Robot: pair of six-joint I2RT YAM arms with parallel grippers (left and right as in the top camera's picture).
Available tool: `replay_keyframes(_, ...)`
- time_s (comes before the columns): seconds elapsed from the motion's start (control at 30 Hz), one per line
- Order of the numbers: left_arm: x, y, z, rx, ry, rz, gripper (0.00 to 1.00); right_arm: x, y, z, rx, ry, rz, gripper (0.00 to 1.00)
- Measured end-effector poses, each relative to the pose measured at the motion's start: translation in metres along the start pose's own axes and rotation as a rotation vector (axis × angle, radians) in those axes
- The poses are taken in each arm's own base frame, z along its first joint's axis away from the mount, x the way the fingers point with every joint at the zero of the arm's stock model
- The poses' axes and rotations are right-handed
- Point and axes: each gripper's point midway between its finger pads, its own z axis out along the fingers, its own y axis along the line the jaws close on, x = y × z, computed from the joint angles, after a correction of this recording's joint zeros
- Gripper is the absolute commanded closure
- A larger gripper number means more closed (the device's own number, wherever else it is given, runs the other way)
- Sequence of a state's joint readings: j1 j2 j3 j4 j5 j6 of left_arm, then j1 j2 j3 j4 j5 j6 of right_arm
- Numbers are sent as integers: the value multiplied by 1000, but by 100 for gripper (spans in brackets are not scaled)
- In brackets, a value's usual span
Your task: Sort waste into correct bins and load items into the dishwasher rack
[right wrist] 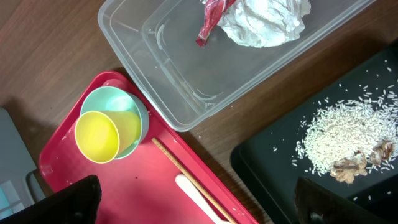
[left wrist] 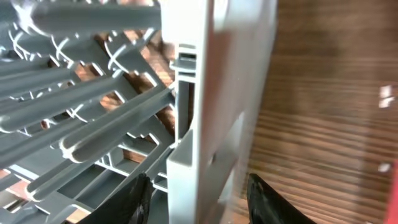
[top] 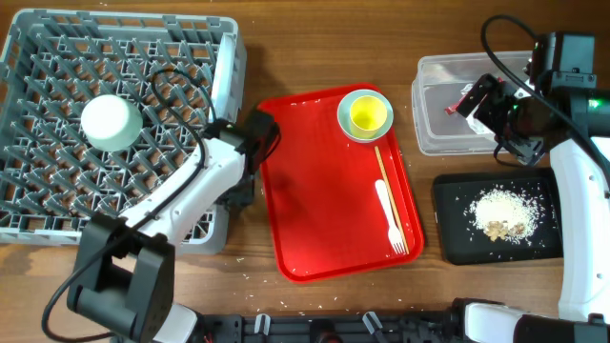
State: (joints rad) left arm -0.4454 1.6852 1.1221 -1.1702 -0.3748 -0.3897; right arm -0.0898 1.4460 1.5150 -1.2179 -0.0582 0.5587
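My left gripper [left wrist: 199, 205] is open, one finger on each side of the right wall of the grey dishwasher rack [top: 57, 200], touching nothing. A pale green bowl [top: 110, 122] sits upside down in the rack. On the red tray [top: 315, 219] a light blue bowl [top: 379, 129] holds the yellow cup [top: 366, 114], with chopsticks [top: 383, 181] and a white fork [top: 391, 221] beside it. My right gripper [right wrist: 202, 202] hangs wide open and empty above the clear tub [top: 434, 124], which holds the red wrapper [right wrist: 208, 22] and napkin [right wrist: 264, 18]. Rice scraps [right wrist: 339, 140] lie in the black tray [top: 457, 238].
A pale flat thing [top: 223, 84], possibly a plate, stands on edge just inside the rack's right wall. Bare wooden table [top: 257, 57] shows between rack and red tray. A few stray grains lie on the table near the front edge.
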Motion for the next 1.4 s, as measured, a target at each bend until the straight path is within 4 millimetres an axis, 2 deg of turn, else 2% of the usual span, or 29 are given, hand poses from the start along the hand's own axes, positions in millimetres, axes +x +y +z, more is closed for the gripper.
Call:
replay_keyframes(0.1, -13, -5, -28, 101, -74, -32, 49, 0, 0, 0, 0, 0, 0, 0)
replay_keyframes(0.23, -19, -2, -93, 300, -231, -90, 50, 0, 0, 0, 0, 0, 0, 0)
replay_keyframes(0.27, -18, -1, -108, 352, -272, -101, 48, 0, 0, 0, 0, 0, 0, 0)
replay_keyframes(0.3, -16, 0, -130, 434, -337, -115, 46, 0, 0, 0, 0, 0, 0, 0)
replay_keyframes(0.33, -17, -3, -150, 518, -392, -121, 40, 0, 0, 0, 0, 0, 0, 0)
replay_keyframes(0.4, -14, -17, -183, 698, -452, -98, 38, 0, 0, 0, 0, 0, 0, 1)
replay_keyframes(0.43, -14, -24, -193, 758, -463, -83, 38, 0, 0, 0, 0, -1, 0, 0)
replay_keyframes(0.47, -13, -39, -210, 875, -470, -45, 39, 0, 0, 0, 0, 0, 0, 0)
replay_keyframes(0.53, -12, -54, -226, 994, -458, -15, 49, 0, 0, 0, 0, 0, 0, 0)
replay_keyframes(0.57, -12, -61, -225, 1023, -425, -11, 51, 0, 0, 0, 0, 0, 0, 0)
replay_keyframes(0.63, -14, -71, -217, 1035, -363, -13, 50, 0, 0, 0, 0, 0, 0, 0)
replay_keyframes(0.7, -15, -73, -214, 1035, -347, -12, 50, 0, 0, 0, 0, 0, 0, 0)
replay_keyframes(0.73, -15, -72, -214, 1039, -348, -15, 50, 0, 0, 0, 0, 0, 0, 0)
replay_keyframes(0.8, -18, -47, -218, 1019, -401, -76, 48, 0, 0, 0, -1, -2, 0, 0)
replay_keyframes(0.83, -18, -29, -222, 996, -445, -119, 44, -1, 0, 0, -2, -3, 0, 0)
replay_keyframes(0.87, -14, 6, -227, 942, -523, -212, 43, -1, 0, 0, -2, -3, 0, 0)
replay_keyframes(0.9, -11, 23, -230, 919, -561, -259, 42, -1, 0, 0, -2, -3, 0, 0)
replay_keyframes(0.93, -4, 52, -221, 849, -570, -358, 41, -1, 0, 0, -2, -3, 0, 0)
replay_keyframes(0.97, 3, 85, -214, 780, -604, -486, 35, -1, 1, 0, -2, -4, 0, 0)
replay_keyframes(1.0, 13, 114, -210, 727, -632, -613, 22, -1, 1, 0, -2, -4, 0, 0)
replay_keyframes(1.03, 23, 137, -203, 681, -637, -734, 3, -1, 1, 0, -3, -5, 0, 0)
replay_keyframes(1.1, 42, 162, -190, 621, -610, -894, 0, -1, 1, 0, -2, -4, 0, 0)
replay_keyframes(1.2, 68, 172, -170, 561, -505, -1026, 1, -1, 1, 0, -3, -5, 0, 0)
replay_keyframes(1.23, 73, 171, -166, 556, -475, -1041, 11, -1, 1, 0, -7, -5, 16, 0)
replay_keyframes(1.27, 75, 167, -165, 567, -454, -1036, 12, 0, 3, 0, -17, 3, 44, 0)
replay_keyframes(1.33, 81, 152, -166, 633, -401, -1015, 0, 22, 7, -1, -50, 109, 90, 1)
replay_keyframes(1.4, 80, 146, -169, 672, -388, -1003, 0, 34, 21, -4, -132, 179, 82, 0)
